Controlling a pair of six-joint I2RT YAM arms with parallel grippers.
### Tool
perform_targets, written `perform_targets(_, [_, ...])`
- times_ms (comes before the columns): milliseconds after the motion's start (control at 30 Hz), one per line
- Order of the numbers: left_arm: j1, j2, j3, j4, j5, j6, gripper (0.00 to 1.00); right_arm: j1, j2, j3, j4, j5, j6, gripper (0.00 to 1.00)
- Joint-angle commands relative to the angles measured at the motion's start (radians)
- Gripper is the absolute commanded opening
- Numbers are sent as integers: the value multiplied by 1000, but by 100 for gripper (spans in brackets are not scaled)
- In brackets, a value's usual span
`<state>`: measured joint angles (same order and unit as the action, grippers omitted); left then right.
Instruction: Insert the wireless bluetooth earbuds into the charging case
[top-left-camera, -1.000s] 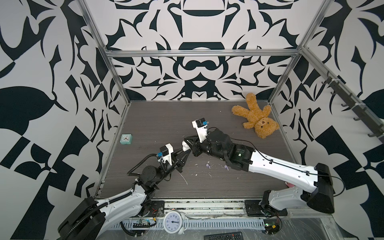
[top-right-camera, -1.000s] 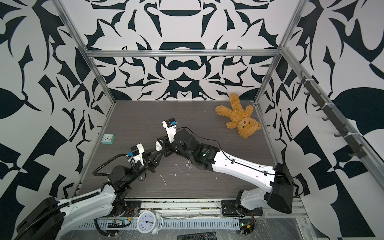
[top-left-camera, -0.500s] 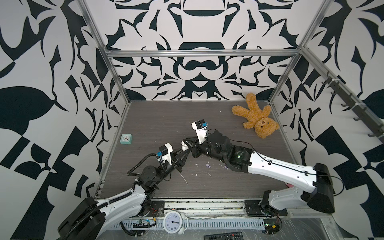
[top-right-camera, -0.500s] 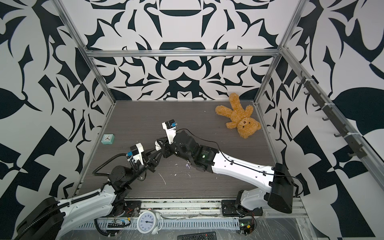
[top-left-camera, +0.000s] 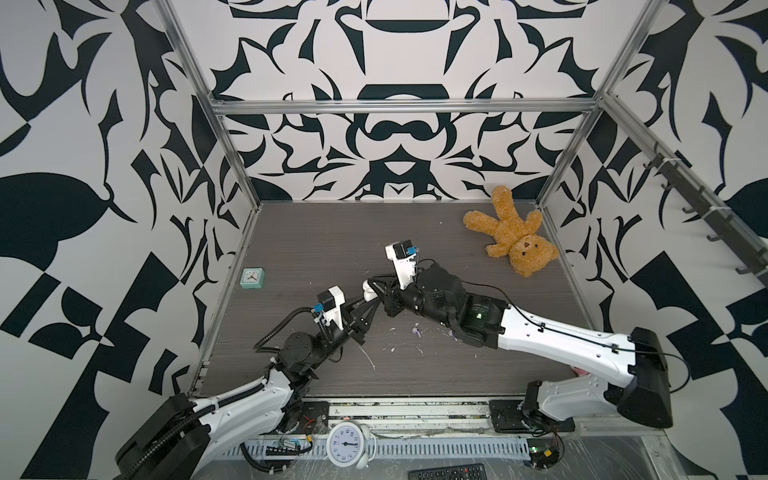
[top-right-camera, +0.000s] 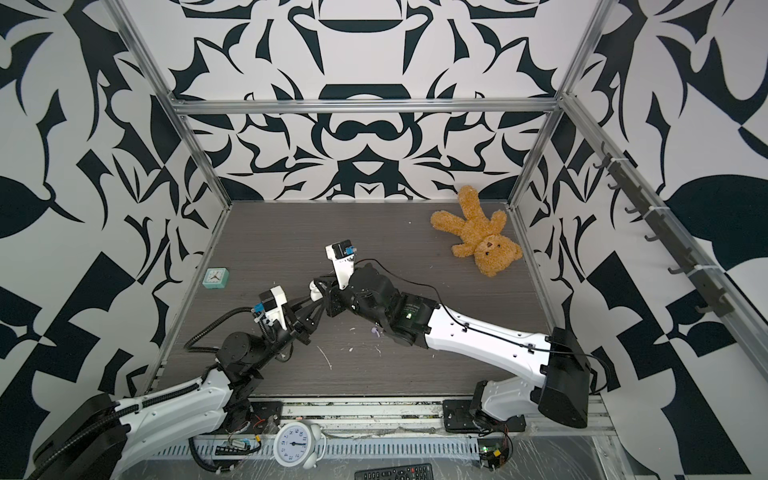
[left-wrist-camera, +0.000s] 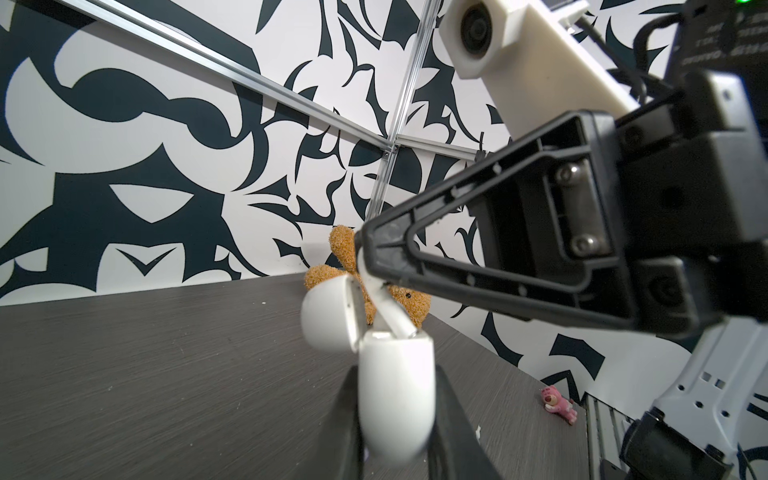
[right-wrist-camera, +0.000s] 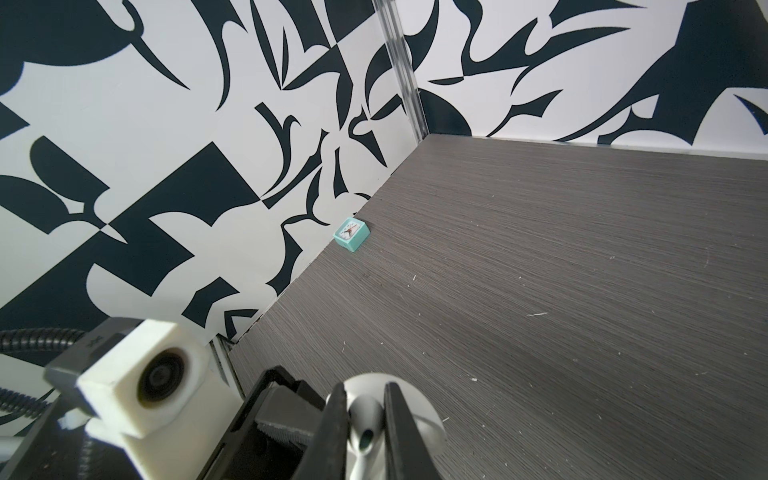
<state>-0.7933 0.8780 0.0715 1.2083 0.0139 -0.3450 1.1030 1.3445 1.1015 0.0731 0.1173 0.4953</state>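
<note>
Earbud (left-wrist-camera: 384, 305), left wrist view. One white earbud, pinched at its head end by the tips of my right claw (left-wrist-camera: 365, 246), which is closed narrow on it. Its long axis slants from the claw tips down into the mouth of the case (left-wrist-camera: 395, 374). The stem end is at or just inside the rim; I cannot tell whether it has found its socket. My left claw (left-wrist-camera: 397, 419) grips the case body on both sides, and the lid (left-wrist-camera: 326, 311) is hinged open, away from the stem. The socket therefore lies just beyond the stem tip, along the stem's own line. I judge the coming move to be a short push along that line, with the tilt corrected as it goes.

Right wrist view. The same earbud (right-wrist-camera: 365, 432) sits between the two fingers of the right claw (right-wrist-camera: 363, 395), with the round lid (right-wrist-camera: 419, 415) behind it.

Top views. The two claws meet over the middle of the counter (top-left-camera: 332, 241), with the case (top-left-camera: 367, 292) between them. The right arm carries the earbud; the left only steadies the case. In the top left view two purple earbuds lie on the counter under the right arm, apart from both claws.

Count: earbuds seen, three (one white, two purple); I cannot pick out any others among the pale flecks (top-left-camera: 370, 358). Case, one. Bears (top-left-camera: 509, 232), two. Small clock (top-left-camera: 252, 277), one.
</note>
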Motion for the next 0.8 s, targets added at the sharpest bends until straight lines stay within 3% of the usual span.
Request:
perform_targets(0, [-1,-17,-10,92,-38,-22,0,12,-34,-24,0,12,5,18])
perform_targets(767, [-1,-6,-4,99,-23,-8,0,22,-46,-45,4,7,5,18])
